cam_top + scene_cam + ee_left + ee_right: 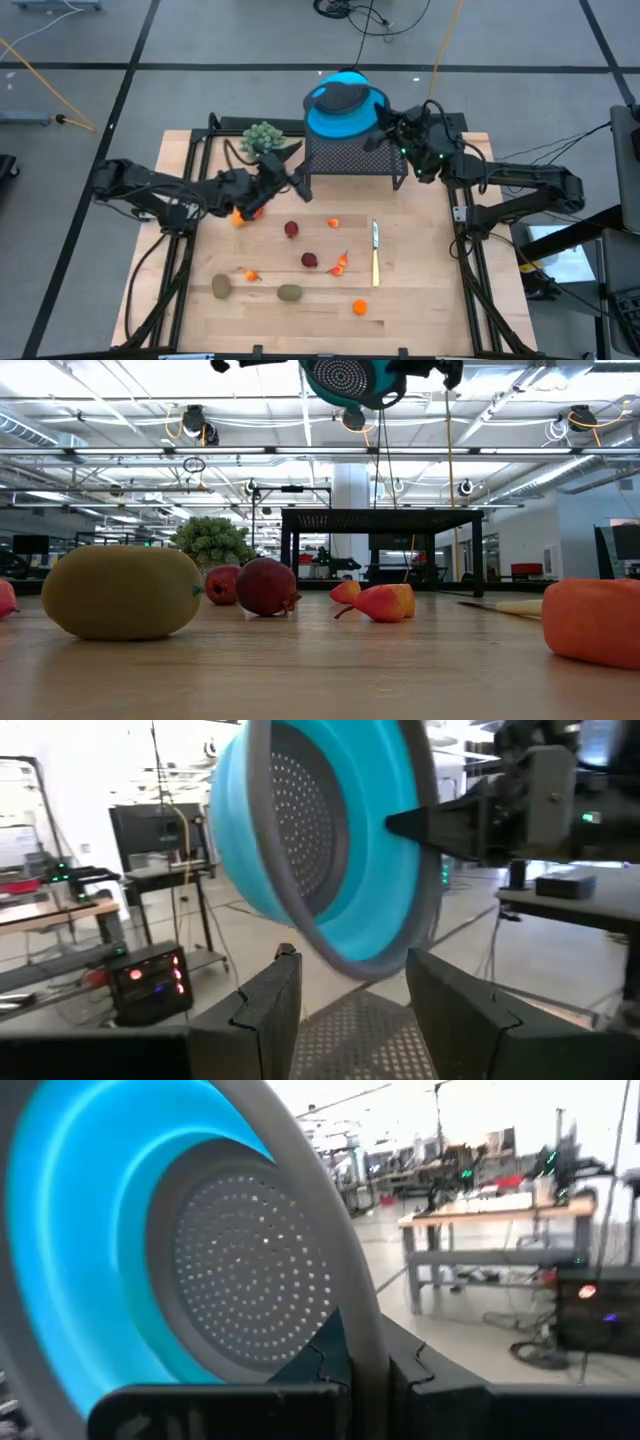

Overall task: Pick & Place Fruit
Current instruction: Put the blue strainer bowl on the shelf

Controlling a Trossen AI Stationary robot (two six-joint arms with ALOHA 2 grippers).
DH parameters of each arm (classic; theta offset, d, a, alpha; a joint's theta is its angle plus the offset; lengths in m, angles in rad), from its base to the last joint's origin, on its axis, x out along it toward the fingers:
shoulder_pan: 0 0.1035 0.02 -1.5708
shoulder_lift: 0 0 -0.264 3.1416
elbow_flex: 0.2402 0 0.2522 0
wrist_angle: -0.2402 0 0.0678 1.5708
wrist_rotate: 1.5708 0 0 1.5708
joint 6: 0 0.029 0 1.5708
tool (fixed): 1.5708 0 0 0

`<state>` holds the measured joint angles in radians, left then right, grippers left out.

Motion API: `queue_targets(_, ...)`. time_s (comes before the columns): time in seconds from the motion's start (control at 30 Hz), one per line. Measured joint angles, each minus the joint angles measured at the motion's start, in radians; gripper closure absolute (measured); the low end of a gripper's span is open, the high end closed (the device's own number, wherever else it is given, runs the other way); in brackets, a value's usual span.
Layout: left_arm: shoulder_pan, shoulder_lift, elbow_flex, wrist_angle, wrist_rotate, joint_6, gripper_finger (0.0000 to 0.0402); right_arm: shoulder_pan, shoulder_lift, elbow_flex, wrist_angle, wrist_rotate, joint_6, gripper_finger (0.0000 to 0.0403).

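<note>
The fruit lies scattered on the wooden table: dark red round ones (291, 229) (310, 260), brownish-green ovals (221, 287) (290, 292), small orange ones (333, 222) (359, 307), and an orange-red one (240, 215) partly under the left arm. My right gripper (365, 1365) is shut on a blue colander (343, 108) above a black mesh stand (355, 155). My left gripper (355, 1010) is open and empty at the stand's front left corner, facing the colander (320, 840). My right gripper pinches the colander's grey rim (352, 1305) between its two fingers, coming level from the table's right side. The colander is lifted clear above the mesh stand and tilted on edge, with its perforated bottom (250, 1280) facing the wrist camera.
A pale green bushy plant (262, 136) stands just left of the mesh stand. A thin knife (375, 252) lies right of the fruit. In the low view an oval fruit (122, 592) and an orange one (595, 620) lie close to the near edge.
</note>
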<state>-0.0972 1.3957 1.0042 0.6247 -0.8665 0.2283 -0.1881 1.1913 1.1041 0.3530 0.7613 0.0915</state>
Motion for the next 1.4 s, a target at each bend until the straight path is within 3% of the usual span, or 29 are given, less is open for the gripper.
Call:
queue_targets(0.23, 0.043, 0.068, 0.087, 0.002, -0.078, -0.025, 0.0218, 0.048, 0.02, -0.002, 0.111, 0.107, -0.18, 0.04)
queue_targets(0.4, 0.058, 0.069, 0.088, 0.017, -0.083, -0.044, 0.0218, 0.063, 0.019, -0.001, 0.17, 0.106, -0.233, 0.04)
queue_targets(0.77, 0.068, 0.069, 0.088, 0.035, -0.045, -0.11, 0.0218, 0.072, 0.08, 0.0, 0.261, 0.104, -0.243, 0.04)
queue_targets(1.2, 0.099, 0.069, 0.088, 0.031, -0.068, -0.133, 0.0219, 0.115, 0.117, 0.0, 0.331, 0.101, -0.295, 0.04)
queue_targets(1.3, 0.103, 0.069, 0.088, 0.031, -0.07, -0.137, 0.0237, 0.118, 0.117, 0.0, 0.324, 0.101, -0.298, 0.04)
queue_targets(1.4, 0.103, 0.069, 0.088, 0.031, -0.069, -0.139, 0.028, 0.119, 0.117, 0.0, 0.318, 0.098, -0.297, 0.0399)
